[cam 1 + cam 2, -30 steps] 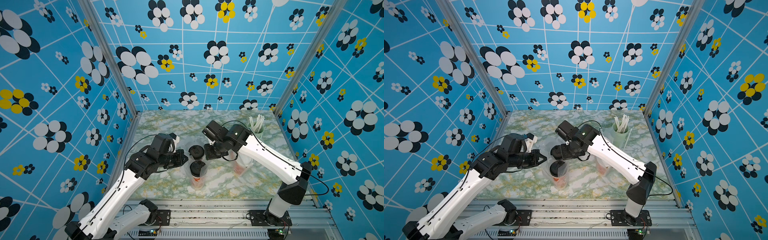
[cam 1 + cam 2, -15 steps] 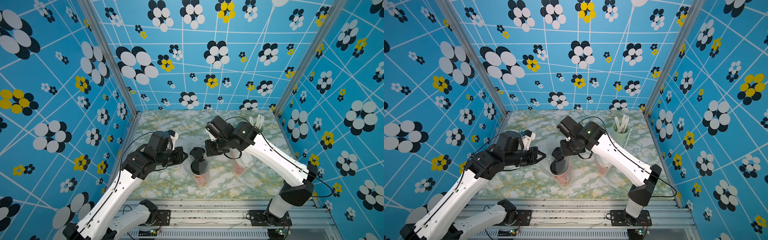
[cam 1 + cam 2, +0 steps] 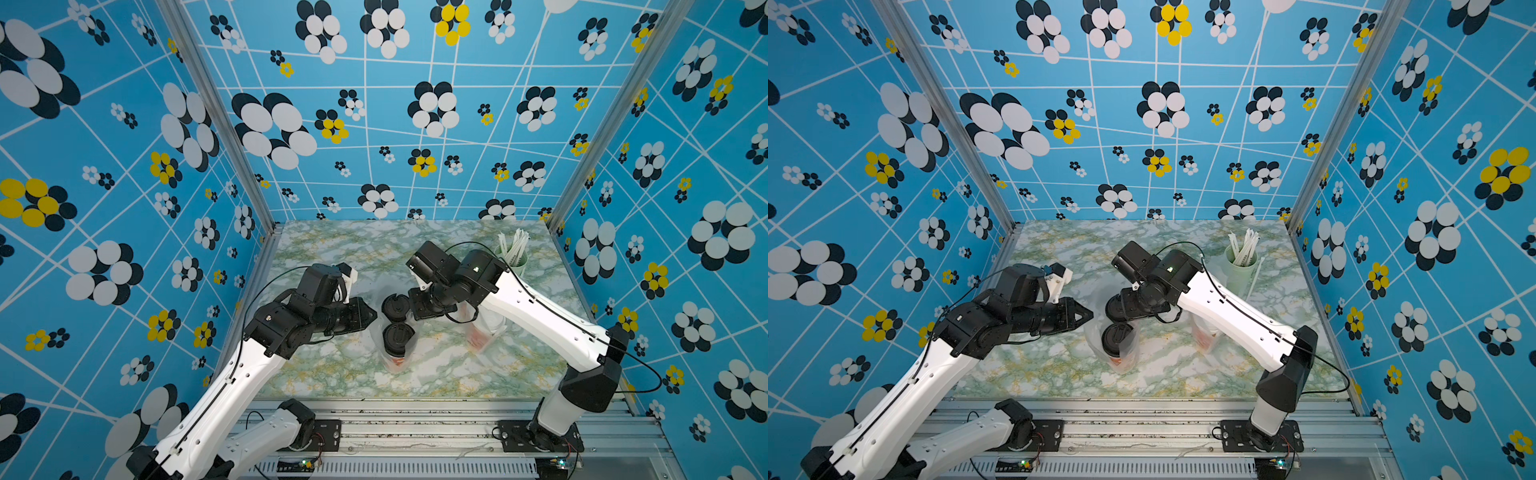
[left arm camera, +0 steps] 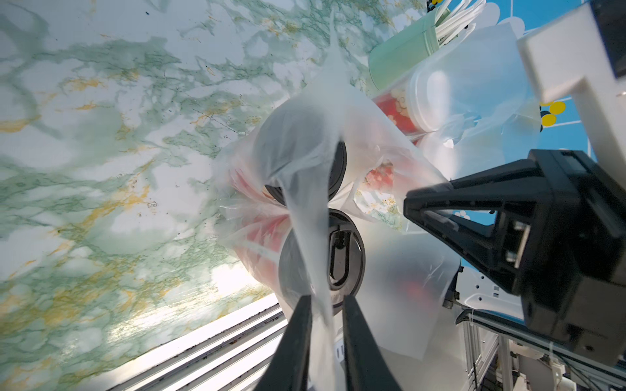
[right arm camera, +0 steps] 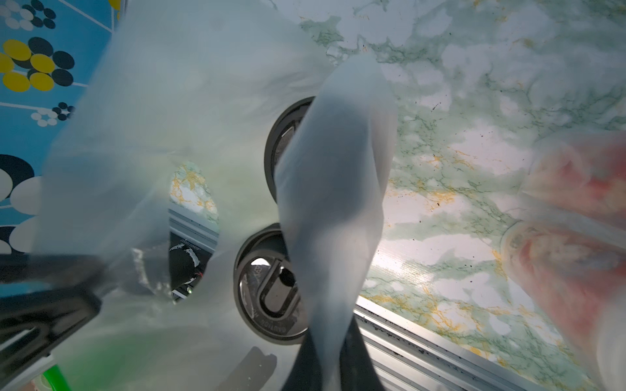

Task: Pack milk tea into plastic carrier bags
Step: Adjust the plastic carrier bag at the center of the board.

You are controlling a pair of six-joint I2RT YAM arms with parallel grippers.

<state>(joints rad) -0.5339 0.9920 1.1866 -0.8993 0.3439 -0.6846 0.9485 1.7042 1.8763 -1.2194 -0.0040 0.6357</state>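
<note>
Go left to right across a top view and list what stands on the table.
The bag with the black-lidded cups → the bag with the white-lidded cups → the green cup of straws.

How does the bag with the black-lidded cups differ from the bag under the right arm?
The middle bag holds two black-lidded cups; the second bag, under the right arm, shows a white flat lid. The middle bag's handles run up between the fingers of the left gripper and the right gripper; no gripper is at the second bag. Both are thin, see-through plastic with red cups inside, standing on the table.
</note>
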